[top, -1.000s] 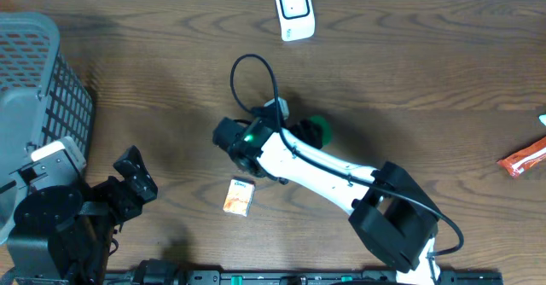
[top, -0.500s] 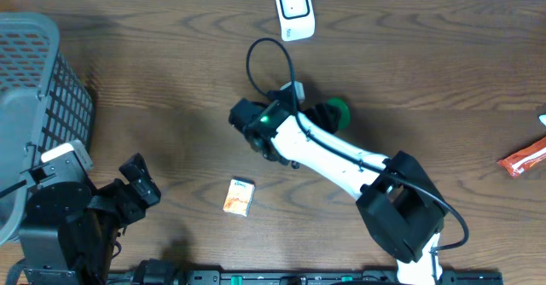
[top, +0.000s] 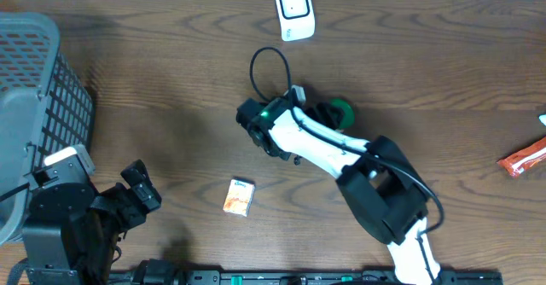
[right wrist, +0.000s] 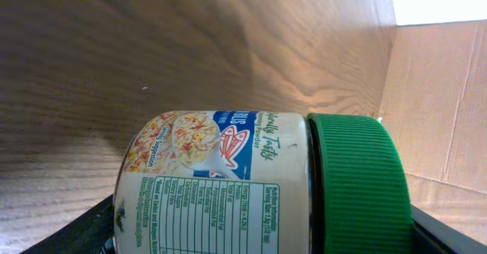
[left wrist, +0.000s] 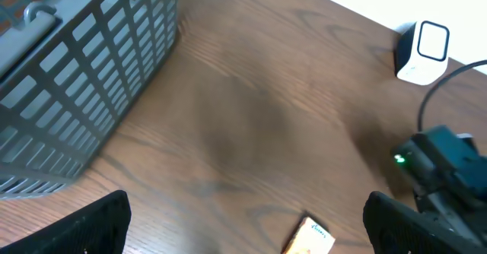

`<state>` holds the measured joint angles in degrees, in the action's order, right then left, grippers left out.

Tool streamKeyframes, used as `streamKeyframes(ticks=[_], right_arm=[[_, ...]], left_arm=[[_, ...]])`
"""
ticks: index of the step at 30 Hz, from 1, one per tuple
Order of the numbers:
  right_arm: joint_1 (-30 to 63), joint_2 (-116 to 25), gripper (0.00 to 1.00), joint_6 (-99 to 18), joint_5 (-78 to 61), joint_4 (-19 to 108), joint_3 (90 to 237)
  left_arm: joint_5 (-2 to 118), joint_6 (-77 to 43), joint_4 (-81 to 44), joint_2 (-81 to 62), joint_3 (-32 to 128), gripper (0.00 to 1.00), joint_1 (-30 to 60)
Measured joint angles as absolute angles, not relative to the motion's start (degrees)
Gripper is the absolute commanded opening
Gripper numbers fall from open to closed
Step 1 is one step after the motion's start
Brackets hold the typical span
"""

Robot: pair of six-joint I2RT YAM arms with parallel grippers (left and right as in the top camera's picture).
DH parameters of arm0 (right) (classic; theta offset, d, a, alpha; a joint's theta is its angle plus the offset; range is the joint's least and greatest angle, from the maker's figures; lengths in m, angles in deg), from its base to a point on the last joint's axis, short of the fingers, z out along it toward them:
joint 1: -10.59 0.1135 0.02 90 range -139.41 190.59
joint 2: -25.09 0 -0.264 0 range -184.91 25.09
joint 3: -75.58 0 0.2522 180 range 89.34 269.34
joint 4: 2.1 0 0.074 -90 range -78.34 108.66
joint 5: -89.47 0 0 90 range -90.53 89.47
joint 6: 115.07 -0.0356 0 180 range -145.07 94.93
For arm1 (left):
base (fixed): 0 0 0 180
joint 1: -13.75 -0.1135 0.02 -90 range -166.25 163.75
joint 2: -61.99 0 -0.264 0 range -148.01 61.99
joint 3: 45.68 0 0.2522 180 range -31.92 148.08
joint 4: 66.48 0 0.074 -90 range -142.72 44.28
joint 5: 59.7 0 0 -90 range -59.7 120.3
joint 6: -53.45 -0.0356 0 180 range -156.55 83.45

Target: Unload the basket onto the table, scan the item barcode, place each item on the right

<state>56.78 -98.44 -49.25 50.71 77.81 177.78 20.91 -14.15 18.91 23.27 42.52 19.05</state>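
Right pincer (top: 328, 113) grasping jar (right wrist: 221, 182) above desk (right wrist: 152, 49), long axis tilted, green lid (right wrist: 358, 185) pointing up and right, left pincer (left wrist: 247, 231) released

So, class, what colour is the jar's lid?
Green; the lid of the jar shows best in the right wrist view.
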Motion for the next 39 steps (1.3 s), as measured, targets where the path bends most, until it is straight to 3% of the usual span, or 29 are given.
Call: streamKeyframes(ticks=[4,13,20,39], right_arm=[[57.24,-101.01,0.64,-48.9,50.69,78.11,177.76],[63.21,-101.84,0.78,-49.21,50.56,78.03,177.76],[67.27,-101.82,0.99,-50.17,49.2,76.93,177.76],[71.4,-101.67,0.99,-51.2,38.38,79.14,180.49]], left_arm=[[20.91,-14.15,19.11,23.27,42.52,0.98,19.05],[20.91,-14.15,19.11,23.25,42.52,0.98,19.03],[20.91,-14.15,19.11,23.25,42.52,0.98,19.05],[20.91,-14.15,19.11,23.25,42.52,0.98,19.03]])
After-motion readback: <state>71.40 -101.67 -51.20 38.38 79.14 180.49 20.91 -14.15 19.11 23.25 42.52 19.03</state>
